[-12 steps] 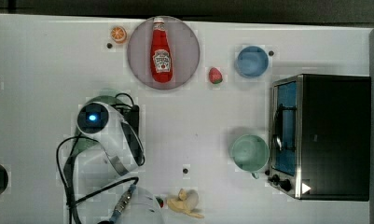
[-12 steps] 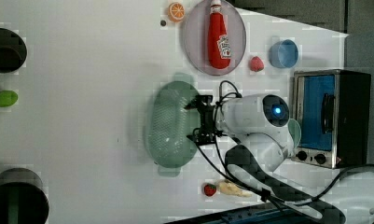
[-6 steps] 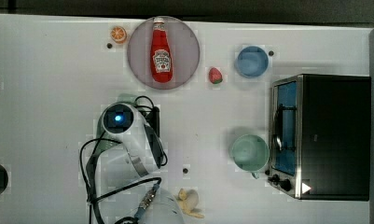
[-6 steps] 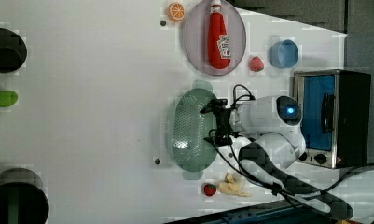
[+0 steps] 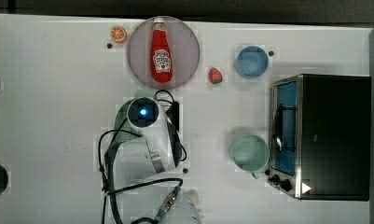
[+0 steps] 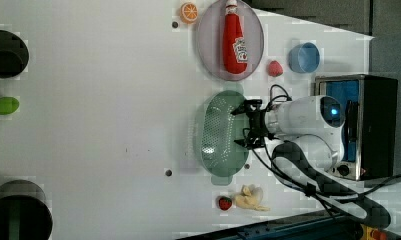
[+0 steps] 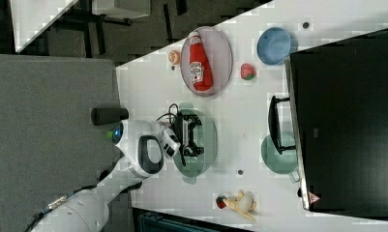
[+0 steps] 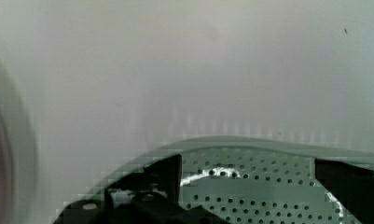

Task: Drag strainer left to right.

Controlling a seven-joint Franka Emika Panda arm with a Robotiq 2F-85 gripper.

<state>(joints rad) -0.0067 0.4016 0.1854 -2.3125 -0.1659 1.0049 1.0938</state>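
White and broad, the bench (image 5: 49, 116) carried everything we saw, with dark floor beyond its far edge in the top view. Largest on it was a black toaster oven (image 5: 331, 137) with a blue-tinted glass door, standing at the top view's right. Next in size came the white arm (image 6: 308, 120), reaching across the middle of the bench with black cables looping from it.

Under the arm's wrist lay the strainer (image 6: 215, 132), pale mint green, oblong and dotted with small holes. In the left view it sat just below the grey plate (image 6: 208, 45), and the oven stood to the left view's right of it. We saw the end effector (image 6: 241, 127) at the strainer's rim on the side nearer the oven, its black fingers (image 6: 238, 110) spread wide along that edge; in the right view the end effector (image 7: 190, 134) hung over the bowl of the strainer (image 7: 206, 154). In the wrist view the perforated floor of the strainer (image 8: 268, 196) lay between the two dark fingers (image 8: 156, 177). Whether the fingers touched the plastic we could not tell.

A red ketchup bottle (image 5: 160, 51) lay on the grey plate. A round mint-green cup (image 5: 249, 152) stood just beside the oven door, a blue cup (image 5: 252, 61) farther back. A strawberry (image 5: 215, 75) and an orange slice (image 5: 118, 34) lay near the plate.
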